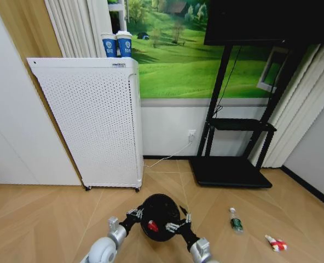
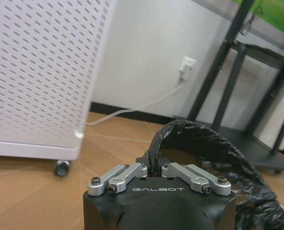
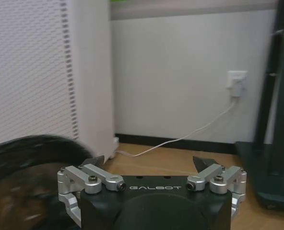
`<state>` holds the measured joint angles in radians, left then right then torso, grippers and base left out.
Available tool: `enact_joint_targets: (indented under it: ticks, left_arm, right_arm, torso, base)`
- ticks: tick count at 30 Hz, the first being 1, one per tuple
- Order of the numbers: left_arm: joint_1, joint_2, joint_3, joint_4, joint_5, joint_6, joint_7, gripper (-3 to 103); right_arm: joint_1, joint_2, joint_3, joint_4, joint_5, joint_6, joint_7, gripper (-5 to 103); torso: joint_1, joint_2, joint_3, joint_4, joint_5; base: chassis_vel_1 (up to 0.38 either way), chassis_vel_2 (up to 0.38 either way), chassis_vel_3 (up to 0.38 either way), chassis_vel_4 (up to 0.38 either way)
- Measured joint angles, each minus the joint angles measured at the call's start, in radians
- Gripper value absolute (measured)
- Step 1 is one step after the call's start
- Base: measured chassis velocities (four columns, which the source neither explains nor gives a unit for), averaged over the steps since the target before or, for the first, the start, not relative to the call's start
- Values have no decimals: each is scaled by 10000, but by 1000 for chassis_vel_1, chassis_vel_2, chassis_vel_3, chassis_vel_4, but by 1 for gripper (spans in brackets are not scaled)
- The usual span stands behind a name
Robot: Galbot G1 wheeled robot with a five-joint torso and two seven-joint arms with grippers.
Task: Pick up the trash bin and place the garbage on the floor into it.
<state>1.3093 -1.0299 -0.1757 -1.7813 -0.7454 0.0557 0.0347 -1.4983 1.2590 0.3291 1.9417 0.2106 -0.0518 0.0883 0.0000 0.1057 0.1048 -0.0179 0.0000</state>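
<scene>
The trash bin, small, round and lined with a glossy black bag, is low in the head view. A red piece of garbage lies inside it. My left gripper is shut on the bin's left rim; in the left wrist view its fingers pinch the bag-covered rim. My right gripper stands open just beside the bin's right rim, fingers spread with nothing between them, and the bin is blurred to one side. A clear bottle and a red-and-white piece lie on the floor to the right.
A tall white perforated appliance on castors stands behind the bin, with two blue paper cups on top. A black screen stand is at the back right. A white cable runs along the wall to a socket.
</scene>
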Motion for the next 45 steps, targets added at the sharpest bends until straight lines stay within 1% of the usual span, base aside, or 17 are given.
enact_joint_targets:
  ticks: [3, 4, 6, 7, 9, 10, 13, 16, 19, 25, 27, 30, 36, 38, 41, 44, 45]
  left_arm:
    - [413, 11, -794, -282, -75, -21, 27, 7]
    - [413, 11, -794, -282, -75, -21, 27, 7]
    - [883, -129, -1645, -649, -190, -24, 39, 7]
    - [883, -129, -1645, -649, -190, -24, 39, 7]
    - [1394, -362, -2434, -905, -238, -25, 98, 7]
    - [1394, -362, -2434, -905, -238, -25, 98, 7]
    - [2084, -661, -3360, -1085, -232, -75, 319, 7]
    - [2438, -791, -3799, -1155, -217, -150, 455, 7]
    - [2614, -912, -4095, -1186, -209, -190, 509, 7]
    - [2606, -1008, -4173, -1190, -200, -191, 478, 7]
    - [2584, -1026, -4160, -1238, -214, -143, 414, 7]
    - [2529, -1051, -4125, -1253, -220, -101, 357, 7]
    - [2620, -1118, -4325, -1377, -232, -46, 322, 7]
    - [2668, -1127, -4419, -1398, -234, -46, 333, 7]
    - [2793, -1156, -4739, -1418, -264, -45, 386, 7]
    - [2976, -1192, -5238, -1558, -371, -49, 443, 7]
    - [2976, -1192, -5238, -1558, -371, -49, 443, 7]
  right_arm:
    - [486, -256, 373, -210, 805, -201, 417, 100]
    - [486, -256, 373, -210, 805, -201, 417, 100]
    - [747, -599, 458, -470, 1209, -359, 472, 100]
    - [747, -599, 458, -470, 1209, -359, 472, 100]
    - [848, -679, 382, -578, 1290, -446, 478, 100]
    - [848, -679, 382, -578, 1290, -446, 478, 100]
    - [826, -591, 140, -573, 1126, -474, 468, 100]
    - [771, -551, 57, -558, 980, -469, 432, 100]
    - [695, -547, 55, -555, 852, -389, 389, 100]
    - [583, -592, 145, -563, 666, -210, 320, 100]
    - [535, -597, 204, -558, 482, -107, 307, 100]
    - [464, -613, 289, -486, 281, -9, 279, 100]
    - [466, -633, 441, -971, -701, 581, -357, 100]
    - [505, -633, 479, -1093, -844, 565, -491, 100]
    - [775, -587, 483, -1673, -866, 191, -576, 100]
    - [1542, -451, 309, -3071, -645, -574, -436, 101]
    - [1542, -451, 309, -3071, -645, -574, -436, 101]
  torso:
    - [0, 0, 1, -1, 0]
    - [0, 0, 1, -1, 0]
    - [0, 0, 1, -2, 1]
    - [0, 0, 1, -2, 1]
    - [0, 0, 0, -1, 0]
    - [0, 0, 0, -1, 0]
    - [0, 0, 0, 1, -1]
    - [0, -1, 1, 2, -1]
    - [-1, 0, 0, 1, 1]
    - [-1, 0, 0, -3, -3]
    - [-1, -1, 2, -3, 5]
    - [-2, 0, 0, -2, -8]
    - [-1, 0, 0, -2, 4]
    - [-1, 0, 2, -5, 2]
    - [-1, 0, 2, -9, 2]
    - [-2, 1, 0, 9, 0]
    - [-2, 1, 0, 9, 0]
  base:
    - [0, 0, 0, 0]
    - [0, 0, 0, 0]
    - [0, 0, 0, 0]
    - [0, 0, 0, 0]
    - [0, 0, 0, 0]
    - [0, 0, 0, 0]
    - [-2, -8, 18, 8]
    - [-36, -35, 68, 57]
    - [-95, -102, 102, 107]
    - [-188, -170, 179, 179]
    - [-252, -238, 198, 253]
    - [-268, -242, 254, 250]
    - [-280, -262, 280, 292]
    - [-255, -257, 209, 262]
    - [-191, -161, 186, 117]
    - [-16, -52, 51, 10]
    - [0, 0, 0, 0]
